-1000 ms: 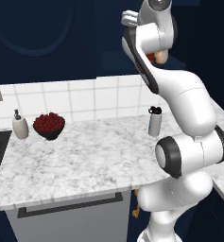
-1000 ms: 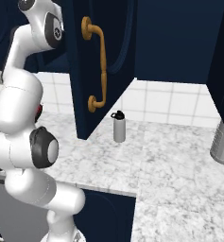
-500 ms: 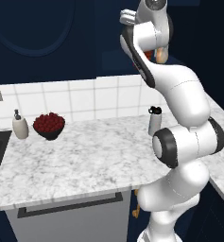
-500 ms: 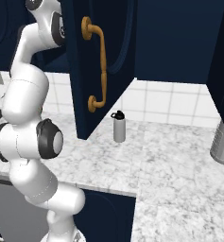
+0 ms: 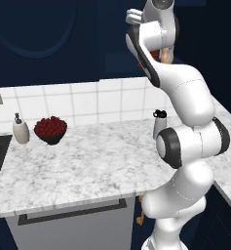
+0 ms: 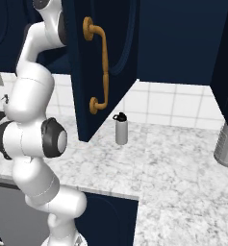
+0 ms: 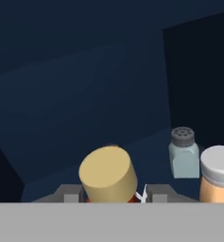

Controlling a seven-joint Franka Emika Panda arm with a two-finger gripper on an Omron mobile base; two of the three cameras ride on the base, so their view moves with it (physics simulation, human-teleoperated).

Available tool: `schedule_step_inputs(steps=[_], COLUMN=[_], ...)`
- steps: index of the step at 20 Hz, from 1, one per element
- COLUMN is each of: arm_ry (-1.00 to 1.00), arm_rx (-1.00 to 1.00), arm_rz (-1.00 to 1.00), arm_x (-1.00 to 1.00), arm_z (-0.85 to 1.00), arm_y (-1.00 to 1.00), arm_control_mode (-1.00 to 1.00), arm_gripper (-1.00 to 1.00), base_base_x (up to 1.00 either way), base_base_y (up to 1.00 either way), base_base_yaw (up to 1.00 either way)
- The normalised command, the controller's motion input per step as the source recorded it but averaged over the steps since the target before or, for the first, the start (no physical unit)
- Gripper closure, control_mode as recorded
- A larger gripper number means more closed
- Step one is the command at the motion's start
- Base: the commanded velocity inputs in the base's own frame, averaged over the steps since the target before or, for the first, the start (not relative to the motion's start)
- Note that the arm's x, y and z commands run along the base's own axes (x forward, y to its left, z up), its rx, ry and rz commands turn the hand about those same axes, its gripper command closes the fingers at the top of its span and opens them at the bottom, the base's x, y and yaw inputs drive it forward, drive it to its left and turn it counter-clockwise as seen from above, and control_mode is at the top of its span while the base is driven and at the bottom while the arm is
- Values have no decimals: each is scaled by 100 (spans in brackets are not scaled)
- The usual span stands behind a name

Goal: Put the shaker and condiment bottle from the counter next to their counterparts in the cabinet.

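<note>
1. The gripper [image 7: 112, 197] is closed on the condiment bottle [image 7: 108, 176]. One dark finger sits tight on each side of it.
2. In the hand view the bottle's round tan stopper is right in front of the hand, and a little bit of red body peeks out under it. The stopper looks smooth and flat on top.
3. The hand is up inside the cabinet [image 7: 85, 94]. Its walls are dark navy blue, flat and plain, and they spread out ahead of the hand.
4. Past the hand and off to one side stands a small see-through shaker [image 7: 183, 153] with a dark round top full of little holes.
5. Just beside that shaker, at the edge of the hand view, is the pale orange bottle [image 7: 217, 182] with a smooth grey cap. It is near the held bottle but not touching it.
6. In the left base view the white arm reaches high up into the cabinet, and a bit of pale orange shows by the hand.
7. Far below the hand is the counter [image 5: 87, 166], white and grey like marble.
8. On the counter stand a tall grey water bottle [image 6: 121, 129] with a black top, a dark bowl of red fruit [image 5: 50, 130] and a pale soap bottle [image 5: 21, 129].
9. The open cabinet door [image 6: 103, 62] has a curved golden handle [image 6: 100, 69].
</note>
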Motion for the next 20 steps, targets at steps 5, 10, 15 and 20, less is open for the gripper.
schedule_step_inputs(steps=[5,10,15,20], arm_ry=[-1,0,0,0], arm_rx=[0,0,0,0], arm_rz=[0,0,0,0], arm_x=[21,25,18,18], arm_z=[-3,-1,-3,-1], arm_y=[0,0,0,0], arm_control_mode=[-100,-100,-100,-100], arm_gripper=[100,100,100,100], base_base_x=[0,0,0,0], base_base_y=[0,0,0,0], base_base_yaw=[0,0,0,0])
